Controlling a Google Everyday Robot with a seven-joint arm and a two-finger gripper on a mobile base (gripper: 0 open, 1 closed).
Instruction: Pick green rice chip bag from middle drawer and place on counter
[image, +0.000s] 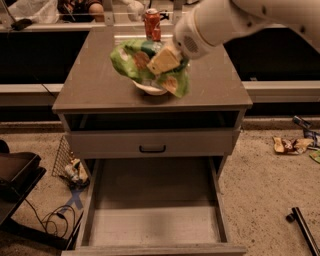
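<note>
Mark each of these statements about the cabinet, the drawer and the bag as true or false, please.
1. The pincer holds the green rice chip bag above the counter. True.
2. The middle drawer is pushed shut. False: it is pulled open, with no bag in it.
3. A red can stands at the back of the counter. True.
4. The bag lies on the floor among wrappers. False: it hangs over the white bowl.
</note>
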